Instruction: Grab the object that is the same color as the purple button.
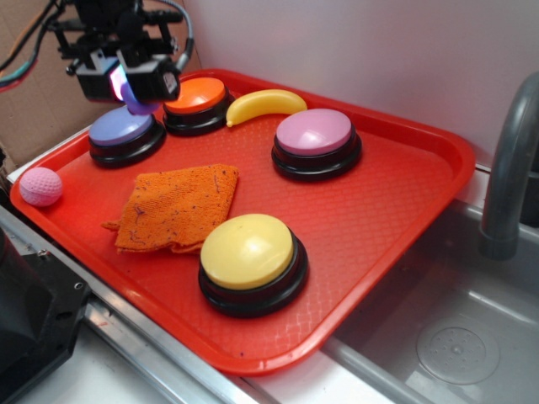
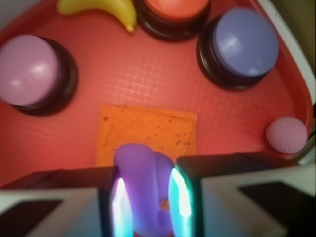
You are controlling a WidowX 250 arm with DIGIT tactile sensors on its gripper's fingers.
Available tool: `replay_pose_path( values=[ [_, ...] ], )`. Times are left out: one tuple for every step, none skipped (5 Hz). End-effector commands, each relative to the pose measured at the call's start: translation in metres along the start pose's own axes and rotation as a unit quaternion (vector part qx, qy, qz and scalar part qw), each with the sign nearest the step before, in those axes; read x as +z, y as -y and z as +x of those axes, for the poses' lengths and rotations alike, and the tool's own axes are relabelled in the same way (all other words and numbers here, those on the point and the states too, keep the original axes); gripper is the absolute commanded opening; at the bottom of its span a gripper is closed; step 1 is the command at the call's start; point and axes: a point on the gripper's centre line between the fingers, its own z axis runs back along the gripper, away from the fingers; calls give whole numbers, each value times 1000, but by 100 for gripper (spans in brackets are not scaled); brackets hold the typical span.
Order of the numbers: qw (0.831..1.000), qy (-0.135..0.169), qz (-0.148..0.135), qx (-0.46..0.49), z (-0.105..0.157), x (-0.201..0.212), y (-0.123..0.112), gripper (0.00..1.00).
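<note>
My gripper (image 1: 128,84) hangs above the orange cloth on the red tray (image 1: 379,210), shut on the object (image 1: 135,101), a small bluish-purple rubbery lump. In the wrist view the object (image 2: 143,187) is squeezed between the two glowing pads (image 2: 180,197) and is held well clear of the tray. The purple button (image 1: 125,128) with its periwinkle dome and black base sits farther back than the gripper; the wrist view has the purple button (image 2: 244,42) at the upper right.
On the tray are an orange button (image 1: 198,97), a yellow banana (image 1: 263,104), a pinkish-lilac button (image 1: 316,135), a yellow button (image 1: 248,252) and an orange cloth (image 1: 177,206). A pink dimpled ball (image 1: 40,186) lies at the left edge. A sink (image 1: 455,337) and faucet (image 1: 509,168) are at right.
</note>
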Motion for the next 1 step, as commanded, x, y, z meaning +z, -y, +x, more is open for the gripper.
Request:
replay_pose_path(
  values=[
    [997, 42, -3, -66, 8, 35, 0, 0]
  ],
)
